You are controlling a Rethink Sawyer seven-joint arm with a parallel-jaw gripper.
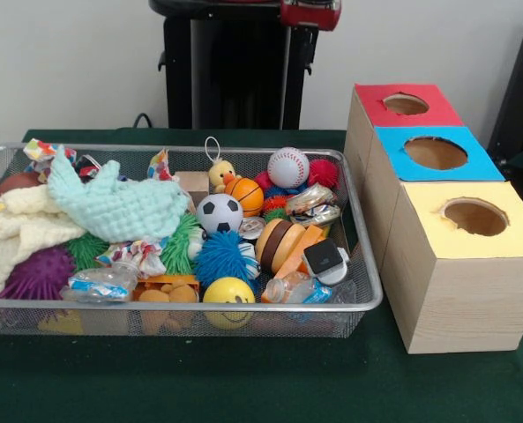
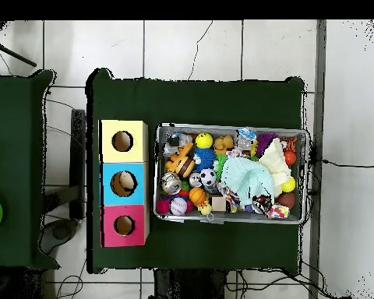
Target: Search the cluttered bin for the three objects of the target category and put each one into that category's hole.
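The cluttered bin [image 1: 243, 150] is a wide silver wire-mesh basket full of toys, left of three boxes; it also shows in the overhead view [image 2: 229, 221]. One see-through bottle with a blue-and-white label [image 1: 102, 282] lies at the bin's near left, beside a purple spiky ball. A second bottle [image 1: 303, 289] lies at the near right, by a yellow smiley ball. In the overhead view they show at the bin's top edge [image 2: 246, 134] and top left [image 2: 173, 142]. A third bottle is hidden. A red arm part [image 1: 310, 13] shows at the top; the gripper is just below it.
Three wooden boxes with round holes stand in a row right of the bin: red top [image 1: 376, 110], blue top [image 1: 402, 167], yellow top [image 1: 508, 238]. Pale cloths [image 1: 111, 207], balls [image 1: 219, 211] and silver foil packets [image 1: 312, 201] fill the bin. The black pedestal [image 1: 235, 70] stands behind.
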